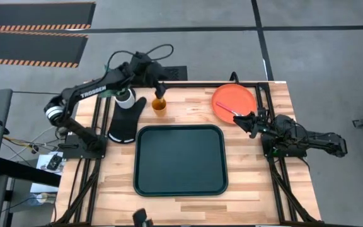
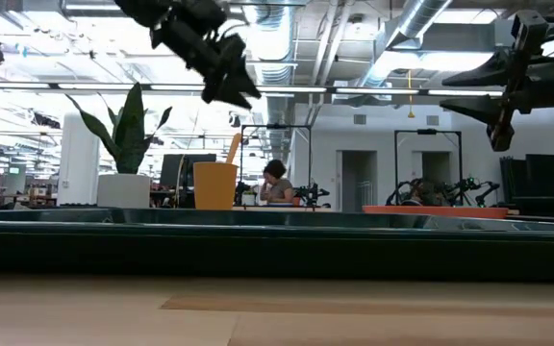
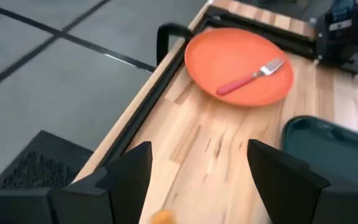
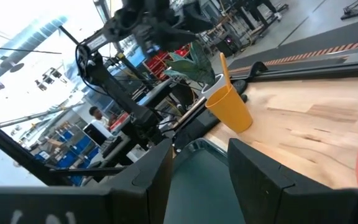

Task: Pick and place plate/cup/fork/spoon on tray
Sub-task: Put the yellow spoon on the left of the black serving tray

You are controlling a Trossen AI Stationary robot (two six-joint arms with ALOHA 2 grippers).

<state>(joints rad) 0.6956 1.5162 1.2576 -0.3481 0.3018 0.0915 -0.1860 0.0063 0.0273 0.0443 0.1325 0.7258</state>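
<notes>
The orange cup (image 1: 159, 105) stands upright on the table beyond the tray's far left corner. The spoon's orange handle (image 4: 224, 65) sticks out of the cup and leans on its rim; the spoon's bowl is hidden inside. My left gripper (image 1: 160, 90) hangs open above the cup, touching nothing. The orange-red plate (image 1: 234, 101) lies flat at the far right, with the red-handled fork (image 3: 250, 76) lying on it. My right gripper (image 1: 251, 122) hovers open and empty at the plate's near right edge. The dark tray (image 1: 180, 159) lies in the table's middle.
A black glove-shaped mat (image 1: 125, 121) lies left of the cup, and a white pot with a green plant (image 2: 123, 144) stands at its far end. Black frame rails (image 1: 266, 101) run along the table's right and far edges. A person (image 2: 275, 183) sits in the room behind.
</notes>
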